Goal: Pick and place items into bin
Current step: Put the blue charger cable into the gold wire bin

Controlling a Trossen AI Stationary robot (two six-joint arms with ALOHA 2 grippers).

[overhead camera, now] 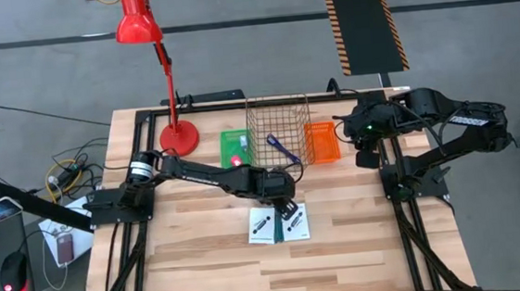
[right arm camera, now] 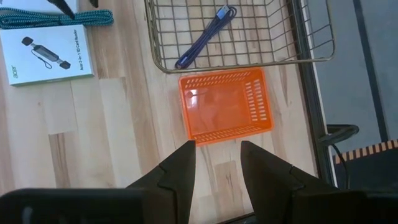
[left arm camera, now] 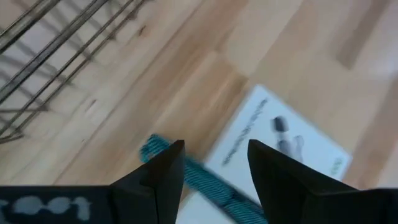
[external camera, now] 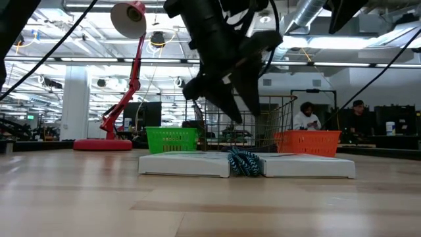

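Your left tool point(overhead camera: 286, 206) hangs just above the counter point(overhead camera: 204, 261), its fingers point(left arm camera: 163, 175) spread apart and holding nothing. Directly below it lies a teal cord point(left arm camera: 205, 180), in the gap between two white boxes point(overhead camera: 279, 224) that lie flat side by side; in the low view the cord point(external camera: 244, 162) bunches up between the boxes' edges point(external camera: 184, 164), with the tool's tips point(external camera: 227, 99) clearly above it and not touching. One box point(left arm camera: 280, 137), printed with a dark pen-like item, shows just past the fingertips in the left wrist view. Beyond the tool stands the wire bin point(overhead camera: 278, 125), and a blue-purple USB cable already lies in it; the right wrist view shows that cable point(right arm camera: 205, 37) stretched across the mesh floor. A green basket point(overhead camera: 236, 147) stands beside the bin on the lamp side, with a small red block point(overhead camera: 235, 160) and something pale inside, too small to make out. An orange basket point(overhead camera: 321, 142) stands on the bin's other side. Your right tool point(overhead camera: 364, 147) waits folded back at the counter's right edge, near the orange basket point(right arm camera: 227, 106), with its fingers point(right arm camera: 180, 171) open and empty. A red lamp point(overhead camera: 145, 43) stands on its round base at the far left of the counter.
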